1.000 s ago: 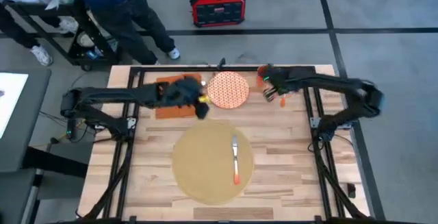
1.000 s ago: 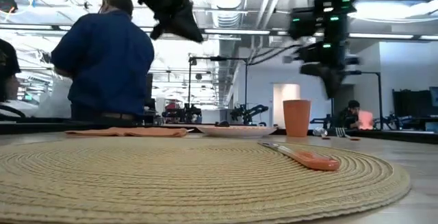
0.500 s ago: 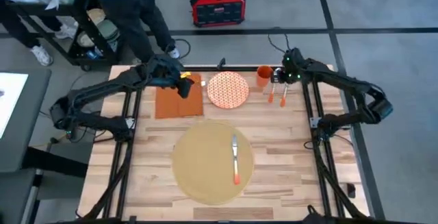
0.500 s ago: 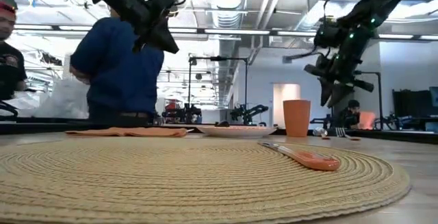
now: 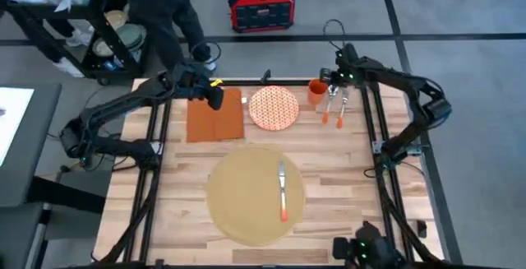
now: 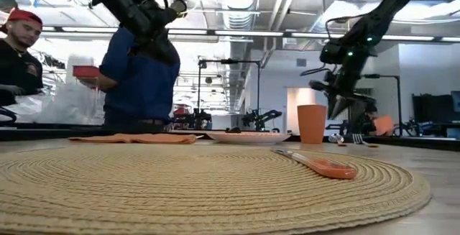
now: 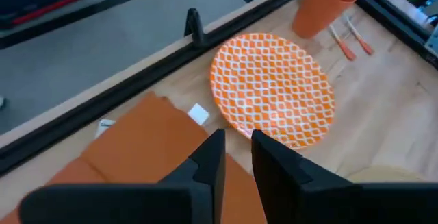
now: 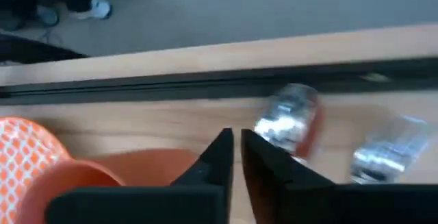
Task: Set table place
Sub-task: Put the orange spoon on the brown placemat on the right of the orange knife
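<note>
The round tan placemat (image 5: 246, 207) lies on the table (image 5: 345, 170) toward its near edge, with an orange-handled utensil (image 5: 282, 188) lying on its right half. Along the far edge lie a rust-orange napkin (image 5: 215, 117), an orange-and-white plate (image 5: 273, 108), an orange cup (image 5: 317, 93) and two more orange-handled utensils (image 5: 333, 109). My left gripper (image 5: 215, 98) hangs shut above the napkin's far edge, holding nothing. My right gripper (image 5: 334, 82) hangs shut above the cup and the two utensils, also holding nothing.
Black frame rails (image 5: 156, 137) run across the table at left, right and along the far edge. People (image 6: 140, 84) stand just beyond the far left corner. A red box (image 5: 261, 4) sits on the floor behind the table.
My left gripper has gone from between the napkin and plate toward the table's far left, to above the napkin's far edge. My right gripper has gone toward the far edge beside the cup and come down a little. Nothing on the table has moved.
</note>
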`<state>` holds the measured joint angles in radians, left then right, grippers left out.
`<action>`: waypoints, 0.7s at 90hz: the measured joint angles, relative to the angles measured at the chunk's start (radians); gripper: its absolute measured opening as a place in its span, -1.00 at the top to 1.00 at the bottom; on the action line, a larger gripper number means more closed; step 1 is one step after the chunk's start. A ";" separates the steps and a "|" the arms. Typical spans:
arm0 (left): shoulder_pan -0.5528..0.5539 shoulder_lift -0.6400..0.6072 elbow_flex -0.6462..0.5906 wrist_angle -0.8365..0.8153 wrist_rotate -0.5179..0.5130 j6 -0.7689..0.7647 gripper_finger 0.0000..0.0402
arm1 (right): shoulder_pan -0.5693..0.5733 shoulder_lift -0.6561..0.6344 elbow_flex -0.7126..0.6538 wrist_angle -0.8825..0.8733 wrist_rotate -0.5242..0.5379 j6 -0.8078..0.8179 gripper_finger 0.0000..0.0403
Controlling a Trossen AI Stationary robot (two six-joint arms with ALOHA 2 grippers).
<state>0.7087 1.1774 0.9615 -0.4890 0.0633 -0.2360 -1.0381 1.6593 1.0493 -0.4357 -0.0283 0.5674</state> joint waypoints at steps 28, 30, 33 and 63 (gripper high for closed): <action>0.002 0.000 0.000 -0.009 0.000 0.005 0.75 | 0.135 0.159 0.174 0.005 -0.021 -0.007 0.95; 0.002 0.000 0.000 -0.009 0.000 0.005 0.75 | 0.139 0.166 0.185 0.004 -0.020 -0.014 0.95; 0.002 0.000 0.000 -0.009 0.000 0.005 0.75 | 0.144 0.174 0.197 0.005 -0.019 -0.023 0.95; 0.002 0.000 0.000 -0.030 0.000 0.042 0.75 | 0.094 0.037 0.210 -0.168 0.105 -0.107 0.95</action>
<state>0.7109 1.1774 0.9619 -0.5186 0.0631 -0.1937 -0.9436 1.6965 1.2594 -0.6041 0.0768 0.4606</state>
